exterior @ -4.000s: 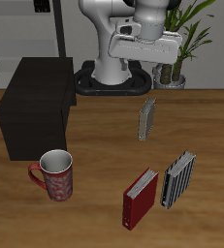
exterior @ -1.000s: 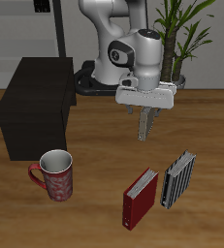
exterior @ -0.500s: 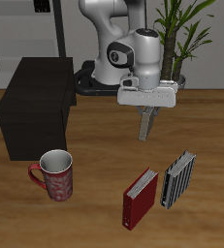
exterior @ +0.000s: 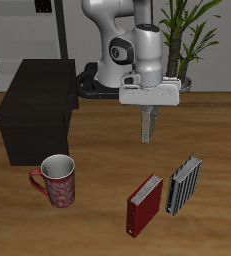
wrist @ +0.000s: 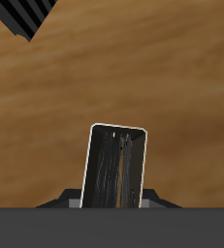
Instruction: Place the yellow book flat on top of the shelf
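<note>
The yellow book (exterior: 148, 126) is held upright just above the middle of the table, and hangs straight from my gripper (exterior: 149, 110). The gripper comes down on it from above and is shut on its upper edge. In the wrist view the book (wrist: 113, 167) shows edge-on between the fingers, with the gripper (wrist: 113, 200) closed around it. The shelf (exterior: 37, 110) is a large dark cabinet on the table, well away from the book, with a bare flat top.
A red patterned mug (exterior: 57, 181) stands in front of the shelf. A red book (exterior: 144, 205) and a black-and-grey striped book (exterior: 184, 184) (wrist: 26, 15) stand near the table's front edge. A potted plant (exterior: 183, 45) and a thin grey rack (exterior: 47, 30) are at the back.
My gripper came down from high above onto the book. The book tilted half a second ago, now hangs straight, and the wrist has turned and risen slightly.
</note>
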### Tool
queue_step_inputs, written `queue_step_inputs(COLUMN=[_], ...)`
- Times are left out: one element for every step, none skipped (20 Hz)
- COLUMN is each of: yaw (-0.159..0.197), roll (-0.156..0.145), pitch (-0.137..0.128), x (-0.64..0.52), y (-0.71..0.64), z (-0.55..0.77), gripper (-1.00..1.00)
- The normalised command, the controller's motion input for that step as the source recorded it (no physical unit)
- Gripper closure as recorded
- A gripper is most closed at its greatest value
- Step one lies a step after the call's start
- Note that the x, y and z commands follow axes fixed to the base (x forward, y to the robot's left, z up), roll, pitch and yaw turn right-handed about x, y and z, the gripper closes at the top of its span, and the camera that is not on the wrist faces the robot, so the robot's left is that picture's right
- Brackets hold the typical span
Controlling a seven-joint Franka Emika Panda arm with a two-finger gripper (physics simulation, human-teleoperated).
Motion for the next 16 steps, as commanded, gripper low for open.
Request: queue_step_inputs(yaw=[0.043, 0.049, 0.008, 0.043, 0.085, 0.066, 0.061, 0.139, 0.098, 0.066, 0.132, 0.139, 0.098, 0.0, 0.086, 0.124], roll=[-0.04, 0.016, 0.021, -0.049, 0.008, -0.012, -0.028, -0.014, -0.059, -0.011, -0.036, -0.069, -0.045, 0.0, -0.033, -0.082], pitch=[-0.052, -0.083, -0.024, -0.04, -0.078, -0.051, -0.066, -0.09, -0.11, -0.05, -0.105, -0.118, -0.066, 0.0, -0.053, -0.1], x=[-0.05, -0.08, -0.08, -0.01, -0.11, 0.06, 0.0, -0.08, -0.02, -0.06, -0.05, -0.02, -0.01, -0.02, 0.0, 0.01], y=[0.03, 0.11, -0.09, 0.01, -0.06, 0.02, 0.09, -0.04, 0.05, -0.07, 0.01, -0.12, -0.08, -0.07, -0.09, -0.16], z=[0.39, 0.55, 0.27, 0.52, 0.69, 0.62, 0.65, 0.68, 0.67, 0.65, 0.63, 0.61, 0.55, 0.0, 0.52, 0.54], gripper=[1.0, 1.0, 1.0, 1.0, 1.0, 1.0, 1.0, 1.0, 1.0, 1.0, 1.0, 1.0, 1.0, 1.0, 1.0, 1.0])
